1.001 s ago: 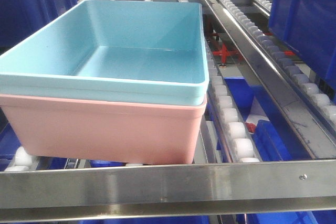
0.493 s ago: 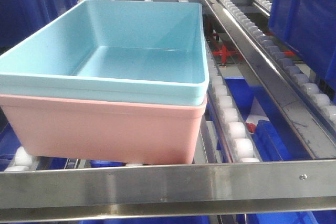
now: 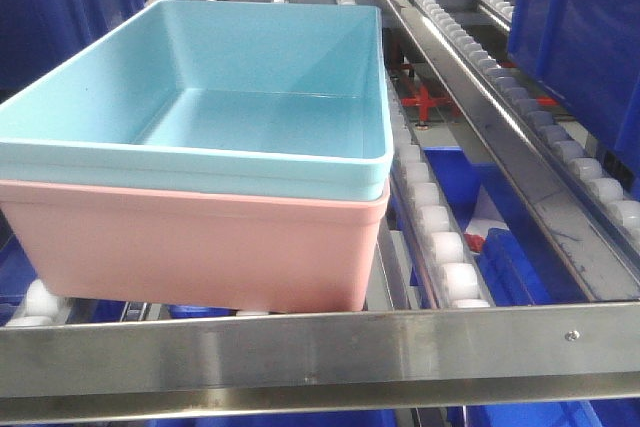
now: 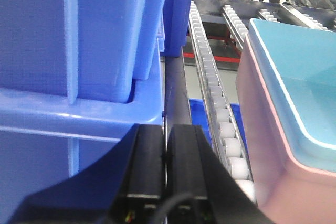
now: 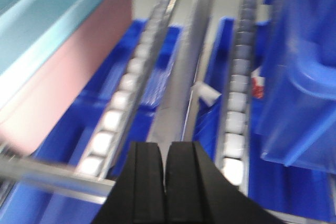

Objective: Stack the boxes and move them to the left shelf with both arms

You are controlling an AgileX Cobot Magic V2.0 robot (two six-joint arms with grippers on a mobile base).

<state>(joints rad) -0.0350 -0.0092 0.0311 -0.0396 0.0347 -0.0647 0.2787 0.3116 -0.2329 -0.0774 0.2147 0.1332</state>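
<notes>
We are looking at the light sky-blue plastic bin [image 3: 215,97] nested inside the salmon-pink plastic bin [image 3: 200,247], 2 boxes making 1 stack, and that stack sits on the white rollers [image 3: 440,247] of the steel-framed shelf level [image 3: 330,352], just behind its front steel bar.

From our left wrist view, the black left gripper [image 4: 166,150] has its jaws pressed together on nothing, beside the pink wall and clear of it, with a dark blue ribbed crate [image 4: 79,51] close on its other side. Our black right gripper [image 5: 164,161] is likewise closed and empty, pointing down the roller rail with the stack off to one side; that view is blurred, so we judge this arm is in motion.

Stacking and placing look done to us, and neither gripper touches the boxes. What remains, we judge, is a clean retreat: draw both arms straight out, keeping off the pink rim and the blue crates so the stack is not nudged along the rollers.
</notes>
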